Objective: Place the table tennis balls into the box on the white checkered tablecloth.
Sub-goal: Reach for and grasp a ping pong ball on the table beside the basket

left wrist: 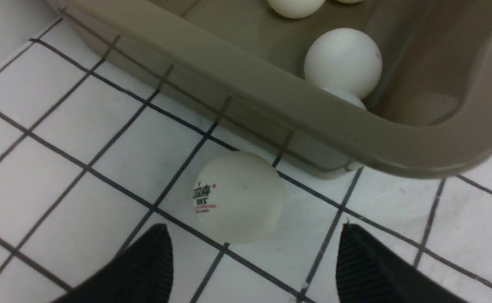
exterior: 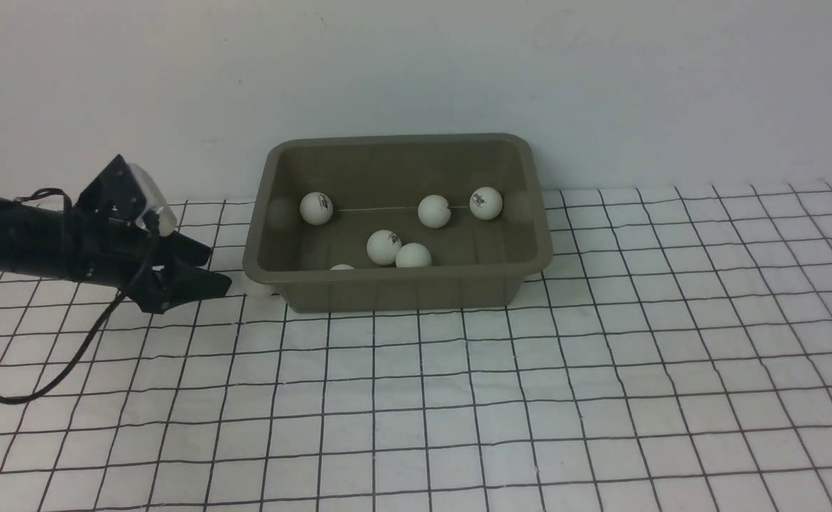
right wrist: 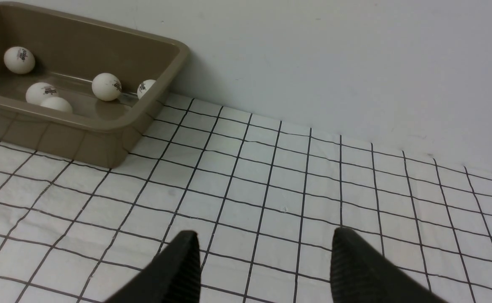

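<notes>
Basically six balls (exterior: 394,247) sat in the box (exterior: 396,280), last ball (left wrist: 237,197) lay on the cloth (exterior: 601,370) touching its outer wall, left gripper (left wrist: 250,261) open and empty beside it.

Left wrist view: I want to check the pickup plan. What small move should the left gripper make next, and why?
Probably ease the left gripper forward so its open fingers straddle the last ball, then close. That ball sits on the tablecloth against the box wall, just ahead of the fingertips, not yet between them.
</notes>
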